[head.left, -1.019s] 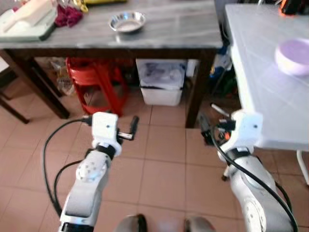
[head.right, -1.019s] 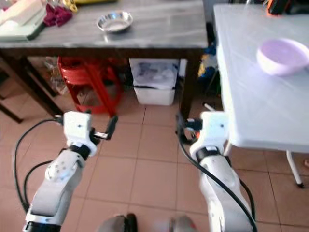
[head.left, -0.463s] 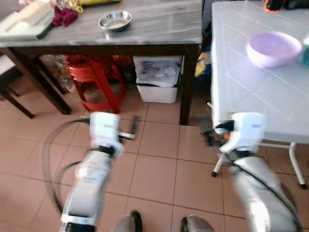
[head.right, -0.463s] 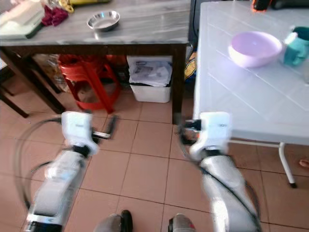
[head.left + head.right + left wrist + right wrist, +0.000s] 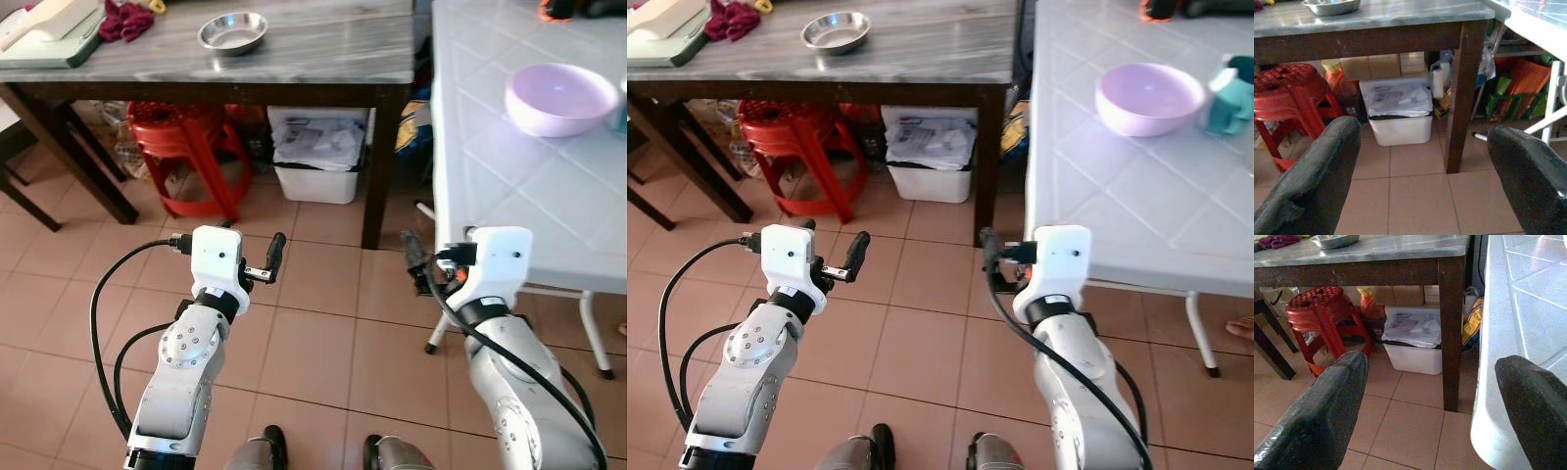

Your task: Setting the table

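So the view has swung right since a second ago, more white table [image 5: 509,186] in shot now. Steel bowl [image 5: 232,31] sits on the grey table [image 5: 323,54], left gripper [image 5: 271,258] and right gripper [image 5: 411,262] both spread wide, empty. Purple bowl [image 5: 558,98] on white. Approach phase; next, step closer and reach.

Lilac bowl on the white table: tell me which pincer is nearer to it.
Right. The right pincer hangs open beside the white table's near edge, below the lilac bowl. The left pincer, also open, hangs over the floor tiles, farther away.
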